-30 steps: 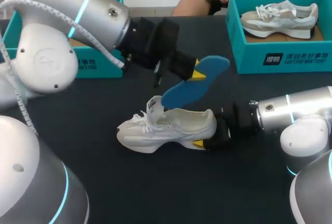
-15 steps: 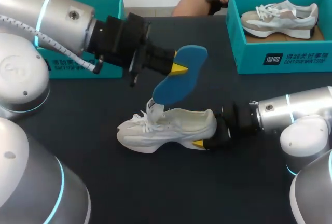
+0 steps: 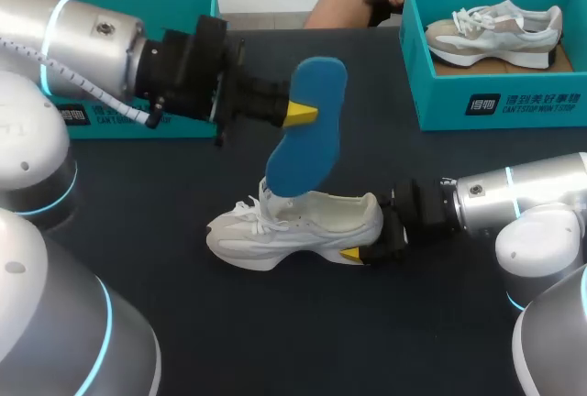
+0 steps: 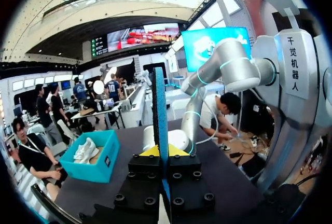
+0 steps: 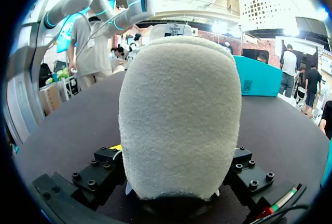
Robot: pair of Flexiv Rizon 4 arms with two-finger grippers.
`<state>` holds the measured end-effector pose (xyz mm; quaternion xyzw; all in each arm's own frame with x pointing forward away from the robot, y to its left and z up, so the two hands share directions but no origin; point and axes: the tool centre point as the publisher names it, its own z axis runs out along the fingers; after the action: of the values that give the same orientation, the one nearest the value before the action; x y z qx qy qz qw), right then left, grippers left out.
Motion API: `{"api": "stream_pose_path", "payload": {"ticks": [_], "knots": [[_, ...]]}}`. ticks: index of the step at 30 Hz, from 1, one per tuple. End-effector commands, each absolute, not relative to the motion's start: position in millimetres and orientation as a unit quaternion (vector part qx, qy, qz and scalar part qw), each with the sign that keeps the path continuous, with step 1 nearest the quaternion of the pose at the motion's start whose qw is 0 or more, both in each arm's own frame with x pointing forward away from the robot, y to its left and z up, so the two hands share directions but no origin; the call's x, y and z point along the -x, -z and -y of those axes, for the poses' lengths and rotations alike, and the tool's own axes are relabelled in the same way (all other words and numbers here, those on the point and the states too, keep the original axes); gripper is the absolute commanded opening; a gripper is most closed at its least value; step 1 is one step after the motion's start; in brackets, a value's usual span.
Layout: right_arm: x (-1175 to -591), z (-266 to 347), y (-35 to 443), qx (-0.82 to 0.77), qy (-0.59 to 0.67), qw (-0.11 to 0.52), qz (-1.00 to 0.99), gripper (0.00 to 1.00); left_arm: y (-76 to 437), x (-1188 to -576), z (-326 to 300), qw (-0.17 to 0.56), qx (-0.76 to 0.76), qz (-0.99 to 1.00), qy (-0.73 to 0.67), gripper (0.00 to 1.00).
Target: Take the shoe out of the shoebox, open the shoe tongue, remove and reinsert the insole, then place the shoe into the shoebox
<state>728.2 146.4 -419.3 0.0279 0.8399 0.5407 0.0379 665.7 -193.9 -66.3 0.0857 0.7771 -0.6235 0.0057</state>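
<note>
Insole [image 3: 304, 153] in left gripper [image 3: 303, 114], above shoe [image 3: 293, 226]

The left arm [image 3: 83, 34] is built of smooth silver-grey rounded links, with a thin glowing cyan ring at each joint. A pale braided cable [image 3: 92, 93] lies along its outside, and a small round cap is set into the side of one link. Its wrist is a matte black stepped block. The left gripper [image 3: 307, 112] has black fingers with bright yellow wedge tips and black bases studded with round screw heads [image 4: 148, 201]. The right arm [image 3: 523, 196] has the same silver shell, cyan ring and black wrist. The right gripper [image 3: 371, 231] shows one yellow tip. Beside its black, screw-studded mounts is a small red, white and green striped marking [image 5: 280, 200].
</note>
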Motion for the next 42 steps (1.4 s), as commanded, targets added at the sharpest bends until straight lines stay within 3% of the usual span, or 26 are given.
{"api": "stream_pose_path", "payload": {"ticks": [1,20,31,42], "knots": [[-728.3,-146.9,419.8,-0.028,-0.539,0.038,-0.841,0.0,52.0,-653.3,195.1,-0.01,-0.032,-0.728,0.684,0.0],[-728.3,-146.9,419.8,-0.028,-0.539,0.038,-0.841,0.0,-9.7,-650.0,208.7,-0.262,0.146,-0.703,0.645,0.0],[-728.3,-146.9,419.8,-0.028,-0.539,0.038,-0.841,0.0,-40.0,-636.2,206.4,-0.346,0.21,-0.652,0.641,0.0],[-728.3,-146.9,419.8,-0.028,-0.539,0.038,-0.841,0.0,-49.7,-615.5,213.6,-0.382,0.217,-0.624,0.646,0.0]]}}
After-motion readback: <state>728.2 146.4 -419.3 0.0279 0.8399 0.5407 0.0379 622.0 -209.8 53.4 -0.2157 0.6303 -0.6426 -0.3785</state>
